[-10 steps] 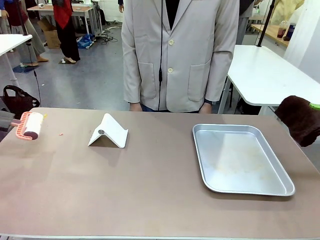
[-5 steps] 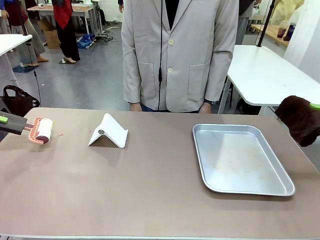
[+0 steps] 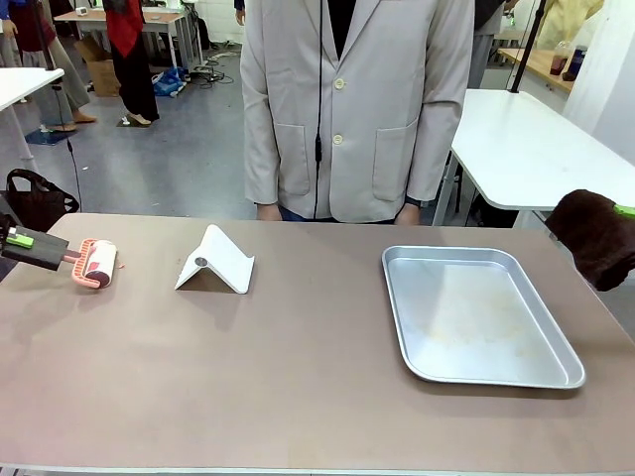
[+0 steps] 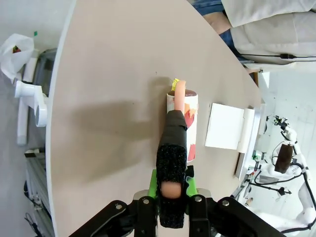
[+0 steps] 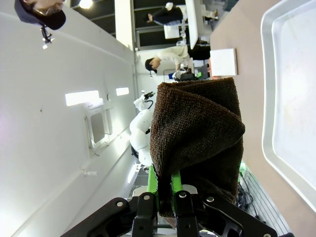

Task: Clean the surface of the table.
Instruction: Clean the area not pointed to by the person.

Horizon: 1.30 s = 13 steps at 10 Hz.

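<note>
The taupe-brown table (image 3: 298, 377) spans the front view. At its far left a lint roller (image 3: 98, 263) with a pink frame and a white roll lies on the top. My left gripper (image 3: 30, 246) is shut on its black foam handle (image 4: 172, 163). In the left wrist view my left gripper (image 4: 171, 197) pinches that handle, and the lint roller (image 4: 183, 123) rests on the table (image 4: 108, 98) with a small yellow scrap (image 4: 175, 84) at its tip. At the right edge my right gripper (image 3: 623, 211) is shut on a dark brown cloth (image 3: 595, 238), held above the table. The brown cloth (image 5: 197, 138) hides only the fingertips of the right gripper (image 5: 165, 190).
A folded white stand (image 3: 215, 261) sits left of centre on the table. A shiny metal tray (image 3: 476, 312) lies on the right half. A person in a beige jacket (image 3: 347, 109) stands at the far edge. A white-topped table (image 3: 526, 149) stands behind on the right.
The lint roller has moved right along the table's left end and tipped lower. My left gripper has come into the front view behind it. The right arm and cloth have not moved.
</note>
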Tool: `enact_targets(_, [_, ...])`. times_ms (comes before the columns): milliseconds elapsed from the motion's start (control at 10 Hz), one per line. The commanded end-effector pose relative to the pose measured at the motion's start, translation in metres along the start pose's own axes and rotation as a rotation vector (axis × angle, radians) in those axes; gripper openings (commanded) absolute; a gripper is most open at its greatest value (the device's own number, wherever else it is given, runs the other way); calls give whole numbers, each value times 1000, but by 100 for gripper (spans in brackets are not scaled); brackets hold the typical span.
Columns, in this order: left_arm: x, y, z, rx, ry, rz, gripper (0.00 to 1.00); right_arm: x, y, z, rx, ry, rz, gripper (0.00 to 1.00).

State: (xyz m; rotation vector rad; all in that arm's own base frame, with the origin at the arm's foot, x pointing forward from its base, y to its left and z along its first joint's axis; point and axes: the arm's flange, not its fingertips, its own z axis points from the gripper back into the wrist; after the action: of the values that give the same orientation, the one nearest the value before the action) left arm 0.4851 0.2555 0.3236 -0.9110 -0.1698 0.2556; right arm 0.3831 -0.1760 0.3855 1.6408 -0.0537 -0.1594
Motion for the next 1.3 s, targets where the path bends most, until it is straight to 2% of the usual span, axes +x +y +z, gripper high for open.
enact_targets(0, [3, 3, -17, 40, 32, 37, 23, -1, 7, 0, 15, 5, -16, 12])
enact_targets(400, [16, -14, -53, 50, 112, 19, 23, -1, 7, 0, 15, 5, -16, 12])
enact_targets(700, [18, -31, -60, -15, 76, -35, 23, -1, 7, 0, 15, 5, -16, 12])
enact_targets(900, [8, -43, -40, -66, 10, -84, 23, -1, 7, 0, 15, 5, -16, 12])
enact_targets(1200, [-38, -69, 24, -196, -105, -221, 23, -1, 7, 0, 15, 5, -16, 12])
